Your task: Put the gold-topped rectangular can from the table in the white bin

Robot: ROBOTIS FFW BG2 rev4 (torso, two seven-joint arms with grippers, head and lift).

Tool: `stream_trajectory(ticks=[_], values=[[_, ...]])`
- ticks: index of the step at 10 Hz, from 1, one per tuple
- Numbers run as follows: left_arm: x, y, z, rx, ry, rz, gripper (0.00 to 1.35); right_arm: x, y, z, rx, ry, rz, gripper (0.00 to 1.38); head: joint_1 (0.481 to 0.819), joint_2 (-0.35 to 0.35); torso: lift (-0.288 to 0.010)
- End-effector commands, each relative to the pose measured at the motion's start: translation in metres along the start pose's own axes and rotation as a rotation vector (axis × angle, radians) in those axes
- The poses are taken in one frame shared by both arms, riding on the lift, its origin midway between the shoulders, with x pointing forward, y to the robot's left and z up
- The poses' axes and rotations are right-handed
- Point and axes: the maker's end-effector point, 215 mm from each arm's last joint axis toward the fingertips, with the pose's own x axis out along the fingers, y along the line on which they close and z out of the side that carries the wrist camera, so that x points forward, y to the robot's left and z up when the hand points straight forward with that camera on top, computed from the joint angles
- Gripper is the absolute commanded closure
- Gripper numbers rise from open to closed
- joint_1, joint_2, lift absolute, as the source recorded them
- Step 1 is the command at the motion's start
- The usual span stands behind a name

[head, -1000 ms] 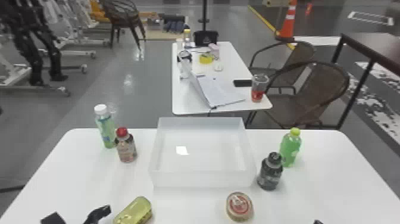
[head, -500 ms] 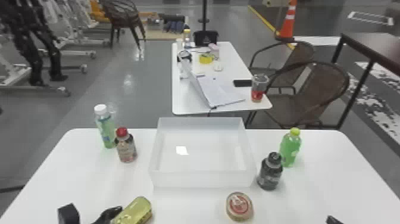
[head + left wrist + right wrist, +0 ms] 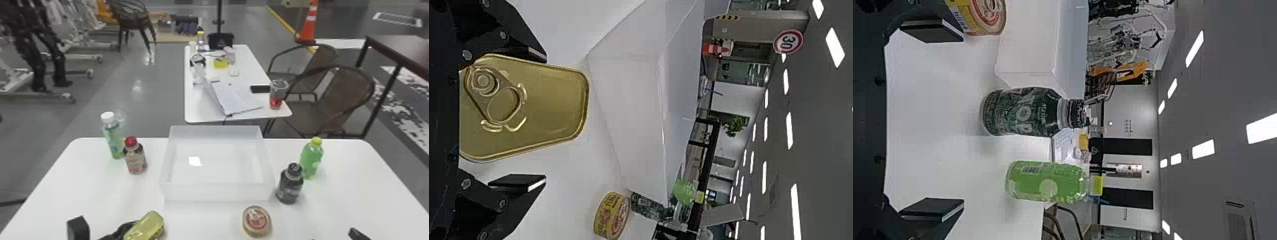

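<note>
At the near left of the table, my left gripper (image 3: 100, 232) is beside the gold-topped can (image 3: 145, 227), one finger by the can's left side. In the left wrist view, the can's gold lid (image 3: 549, 102) with its pull ring lies between the parted fingers of the left gripper (image 3: 539, 117), the upper finger close to its edge and a gap by the lower one. The white bin (image 3: 217, 192) stands at mid-table with its inside bare. My right gripper (image 3: 358, 234) is at the near right edge, and in its wrist view the right gripper (image 3: 950, 122) stands open, holding nothing.
Right of the gold-topped can sits a round can (image 3: 257, 221), in front of the bin. A dark bottle (image 3: 289, 188) and a green bottle (image 3: 311, 161) stand right of the bin; a red-capped bottle (image 3: 135, 159) and a white-capped bottle (image 3: 113, 138) stand left.
My left gripper has moved right, closer to the gold-topped can. The right gripper has shifted a little to the right. The can has kept its place.
</note>
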Motion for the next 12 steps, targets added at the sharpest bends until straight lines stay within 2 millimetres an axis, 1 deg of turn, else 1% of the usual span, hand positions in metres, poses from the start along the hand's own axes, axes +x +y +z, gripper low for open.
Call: stream_trajectory(ticks=[1,3,4,5,6,8,9,11,12], values=[[0.001,-0.003,-0.007,-0.014,0.015,-0.006,0.82,0.000,0.000,0.000,0.001,0.000,0.000,0.13,0.549,0.000,-0.100],[0.002,-0.005,-0.009,-0.022,0.022,-0.013,0.82,0.000,0.000,0.000,0.001,0.000,0.000,0.13,0.549,0.000,-0.100],[0.003,-0.005,-0.008,-0.015,0.021,-0.015,0.97,0.000,0.000,0.000,0.001,0.000,0.000,0.13,0.549,0.000,-0.100],[0.003,-0.004,-0.008,-0.014,0.022,-0.012,0.99,0.000,0.000,-0.001,0.002,0.002,0.000,0.13,0.549,0.000,-0.100],[0.004,-0.006,-0.005,0.003,0.024,-0.015,0.99,-0.001,0.001,-0.002,0.002,0.003,0.000,0.12,0.549,0.000,-0.100],[0.010,0.001,0.023,0.060,0.006,0.012,0.99,-0.003,-0.003,-0.002,0.003,0.004,-0.007,0.13,0.549,0.000,-0.100],[0.013,0.003,0.040,0.073,-0.015,0.034,0.99,-0.005,-0.004,-0.002,0.002,0.005,-0.009,0.13,0.549,0.000,-0.100],[0.024,0.002,0.078,0.115,-0.067,0.062,0.99,-0.007,-0.006,-0.003,0.002,0.006,-0.014,0.13,0.549,0.000,-0.100],[0.028,0.002,0.094,0.155,-0.066,0.072,0.99,-0.007,-0.007,-0.002,0.002,0.004,-0.016,0.13,0.549,0.000,-0.100]])
